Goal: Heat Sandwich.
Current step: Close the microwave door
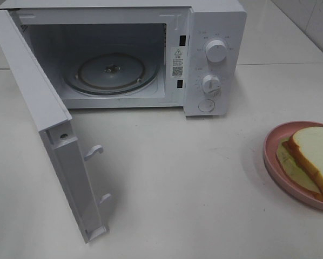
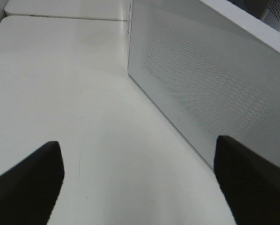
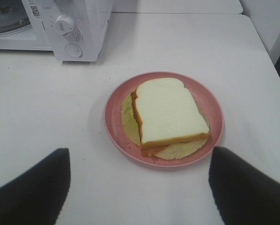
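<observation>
The sandwich (image 1: 314,152), white bread with a tan crust and pale green-yellow filling, lies on a round pink plate (image 1: 270,156) at the table's right edge. In the right wrist view the sandwich (image 3: 168,115) and its plate (image 3: 113,123) sit just ahead of my right gripper (image 3: 139,159), which is open and hovers short of the plate. The white microwave (image 1: 215,32) stands at the back with its door (image 1: 40,102) swung wide open and its glass turntable (image 1: 112,72) bare. My left gripper (image 2: 137,159) is open over bare table beside the door's outer face (image 2: 210,89). Neither arm shows in the high view.
The open door juts toward the front left, its latch hooks (image 1: 94,152) facing the middle. Two knobs (image 1: 216,51) and a button are on the microwave's right panel. A seam between tabletops (image 1: 291,63) runs behind the microwave.
</observation>
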Motion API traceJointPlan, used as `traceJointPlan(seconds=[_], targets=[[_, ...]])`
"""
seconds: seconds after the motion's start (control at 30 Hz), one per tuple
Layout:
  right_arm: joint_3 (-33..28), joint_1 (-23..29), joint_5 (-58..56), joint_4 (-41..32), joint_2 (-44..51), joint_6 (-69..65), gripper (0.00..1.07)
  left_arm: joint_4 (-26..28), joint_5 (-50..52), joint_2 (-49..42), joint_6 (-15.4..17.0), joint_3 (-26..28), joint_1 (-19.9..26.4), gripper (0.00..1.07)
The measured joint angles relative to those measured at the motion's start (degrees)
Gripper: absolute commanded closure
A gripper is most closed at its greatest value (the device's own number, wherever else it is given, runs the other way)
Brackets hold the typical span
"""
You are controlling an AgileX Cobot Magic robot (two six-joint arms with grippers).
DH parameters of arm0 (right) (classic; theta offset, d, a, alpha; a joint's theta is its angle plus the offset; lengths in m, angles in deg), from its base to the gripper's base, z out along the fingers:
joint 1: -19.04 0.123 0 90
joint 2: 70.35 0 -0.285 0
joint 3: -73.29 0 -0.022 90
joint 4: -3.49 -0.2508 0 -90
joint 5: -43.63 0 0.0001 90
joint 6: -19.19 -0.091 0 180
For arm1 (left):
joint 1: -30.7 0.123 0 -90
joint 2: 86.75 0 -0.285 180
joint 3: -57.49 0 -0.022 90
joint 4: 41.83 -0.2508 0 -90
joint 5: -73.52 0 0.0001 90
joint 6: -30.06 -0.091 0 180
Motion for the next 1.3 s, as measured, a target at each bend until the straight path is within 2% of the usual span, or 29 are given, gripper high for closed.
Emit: traceJointPlan(seconds=[0.03,0.17,0.27,0.3,0.33,0.4,0.5,0.53,0.6,0.73,0.8,0.87,0.9,1.0,1.07,1.17,1.3], targets=[[0.0,0.0,0.0,0.0,0.0,0.0,0.31,0.0,0.0,0.0,0.0,0.0,0.0,0.38],[0.0,0.0,0.0,0.0,0.0,0.0,0.31,0.0,1.8,6.6,0.0,0.0,0.0,0.56],[0.0,0.0,0.0,0.0,0.0,0.0,0.31,0.0,2.5,9.1,0.0,0.0,0.0,0.62],[0.0,0.0,0.0,0.1,0.0,0.0,0.31,-0.1,3.5,11.5,0.0,0.0,0.0,0.7],[0.0,0.0,0.0,0.1,0.0,0.0,0.31,-0.1,3.5,11.5,0.0,0.0,0.0,0.7],[0.0,0.0,0.0,0.1,0.0,0.0,0.31,-0.4,4.8,14.0,0.0,0.0,0.0,0.79],[0.0,0.0,0.0,0.1,0.0,0.0,0.31,-1.1,9.3,18.7,0.0,0.0,0.0,1.0],[0.0,0.0,0.0,0.1,0.0,0.0,0.31,-1.1,9.3,18.7,0.0,0.0,0.0,1.0],[0.0,0.0,0.0,0.1,0.0,0.0,0.31,-1.5,14.3,21.5,0.0,-0.7,0.0,1.07],[0.0,0.0,0.0,0.1,0.0,0.0,0.31,-1.6,22.2,23.7,0.0,-2.9,0.0,1.07],[0.0,0.0,0.0,0.1,0.0,0.0,0.31,-1.7,30.8,25.7,0.0,-6.2,0.0,1.07],[0.0,0.0,0.0,0.1,0.0,0.0,0.31,-1.7,34.0,26.4,0.0,-7.4,0.0,1.07],[0.0,0.0,0.0,0.1,0.0,0.0,0.31,-1.7,39.7,27.7,0.0,-9.9,0.0,1.07],[0.0,0.0,0.0,0.1,0.0,0.0,0.31,-1.8,44.8,29.3,0.0,-11.8,0.0,1.07],[0.0,0.0,0.0,0.1,0.0,0.0,0.31,-1.9,53.1,32.2,0.0,-14.0,0.0,1.07],[0.0,0.0,0.0,0.1,0.0,0.0,0.31,-1.9,57.2,34.2,0.0,-14.9,0.0,1.07],[0.0,0.0,0.0,0.1,0.0,0.0,0.31,-1.9,67.8,40.6,0.0,-15.0,0.0,1.07]])
